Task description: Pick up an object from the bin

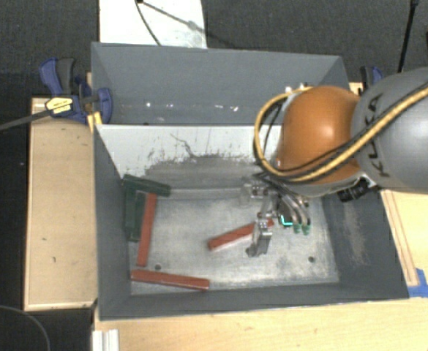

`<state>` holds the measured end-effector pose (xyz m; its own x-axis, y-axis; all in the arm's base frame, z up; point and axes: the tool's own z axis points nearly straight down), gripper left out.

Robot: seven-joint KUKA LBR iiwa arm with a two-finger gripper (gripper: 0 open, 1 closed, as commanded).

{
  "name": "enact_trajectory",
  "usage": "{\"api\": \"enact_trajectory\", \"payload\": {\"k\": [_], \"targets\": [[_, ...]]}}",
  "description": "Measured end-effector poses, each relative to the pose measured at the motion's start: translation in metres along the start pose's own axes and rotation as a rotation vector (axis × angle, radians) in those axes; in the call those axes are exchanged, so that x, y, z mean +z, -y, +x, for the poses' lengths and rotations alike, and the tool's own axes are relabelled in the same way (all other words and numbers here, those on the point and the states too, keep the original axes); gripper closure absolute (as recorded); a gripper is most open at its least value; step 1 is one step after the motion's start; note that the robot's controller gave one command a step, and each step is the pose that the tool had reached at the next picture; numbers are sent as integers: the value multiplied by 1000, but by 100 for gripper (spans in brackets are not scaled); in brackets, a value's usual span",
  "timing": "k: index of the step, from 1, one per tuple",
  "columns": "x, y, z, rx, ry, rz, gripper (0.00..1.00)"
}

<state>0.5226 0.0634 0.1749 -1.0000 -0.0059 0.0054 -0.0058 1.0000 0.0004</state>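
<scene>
In the left part of the grey metal bin a dark green angled block lies against the left wall, and a long red-brown bar lies just beside it, running from back to front. Near the front wall a second red-brown bar lies flat, pointing left to right. Around the middle of the floor lies a third red-brown bar, slanted, its right end higher in the view and reaching right up to the gripper. The gripper points down at that end of the bar, low over the floor; whether it is clasping the bar or standing loose on it cannot be told. Above it sits the rounded orange cover, looped by yellow and black cables, and to the right the thick grey arm reaches in over the bin's right wall, bearing dark letters that seem to read KUKA
</scene>
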Motion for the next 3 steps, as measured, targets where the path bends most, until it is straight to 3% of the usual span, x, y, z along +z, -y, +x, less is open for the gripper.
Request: {"api": "enact_trajectory", "payload": {"k": [1,3], "targets": [[109,15,-1,-53,0,1,0],[108,15,-2,-43,6,-1,0]]}}
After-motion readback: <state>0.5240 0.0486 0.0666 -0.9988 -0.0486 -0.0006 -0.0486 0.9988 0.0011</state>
